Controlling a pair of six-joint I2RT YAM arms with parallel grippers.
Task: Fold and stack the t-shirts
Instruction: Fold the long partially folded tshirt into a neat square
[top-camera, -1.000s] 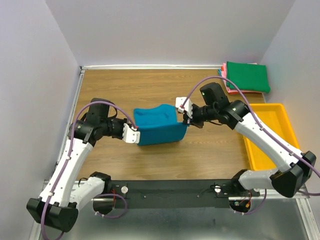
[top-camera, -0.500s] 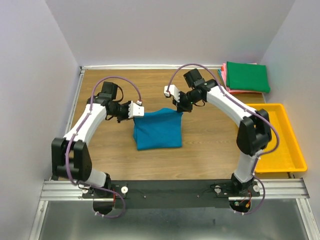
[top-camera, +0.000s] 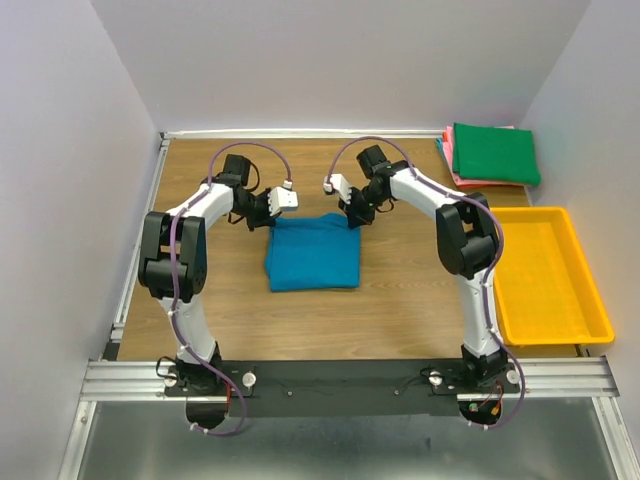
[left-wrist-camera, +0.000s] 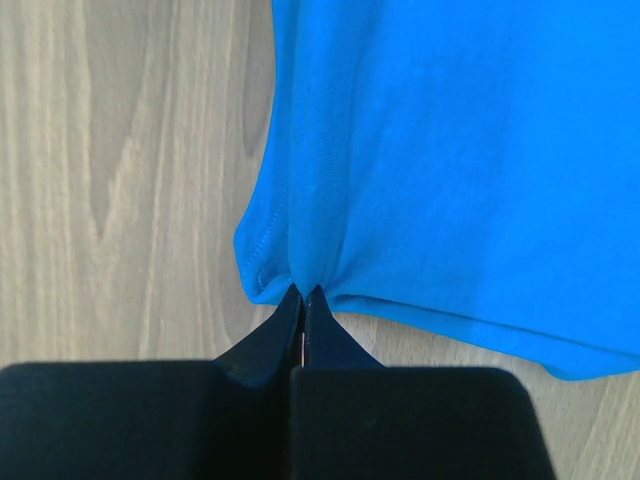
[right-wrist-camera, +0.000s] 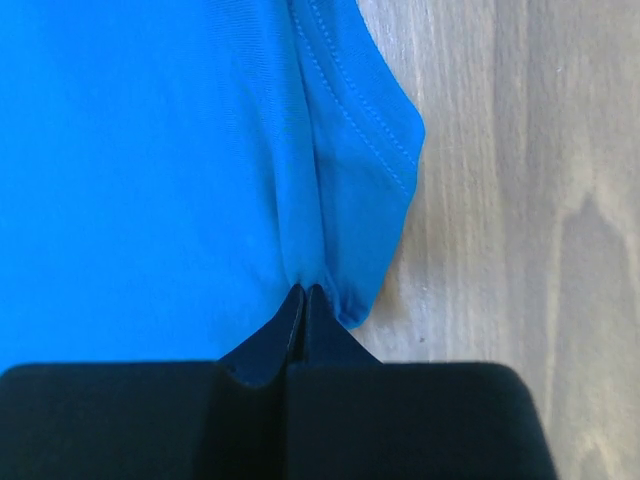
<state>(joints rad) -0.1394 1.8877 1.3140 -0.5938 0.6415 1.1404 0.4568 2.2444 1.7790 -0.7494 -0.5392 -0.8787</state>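
The teal-blue t-shirt (top-camera: 313, 252) lies folded on the wooden table near its middle. My left gripper (top-camera: 276, 217) is shut on its far left corner; the left wrist view shows the pinched cloth (left-wrist-camera: 420, 150) at my gripper (left-wrist-camera: 304, 292). My right gripper (top-camera: 352, 218) is shut on the far right corner, as the right wrist view shows on the cloth (right-wrist-camera: 150, 150) at my gripper (right-wrist-camera: 304, 292). A dark green t-shirt (top-camera: 494, 153) lies folded on top of pink shirts (top-camera: 455, 170) at the far right corner.
A yellow plastic tray (top-camera: 548, 270) stands at the right edge of the table. White walls close in the back and both sides. The black rail with the arm bases (top-camera: 350, 385) runs along the near edge.
Both grippers have carried the blue shirt's top edge away from the bases toward the far side and lowered it. The shirt now lies flat; the arms are stretched out.
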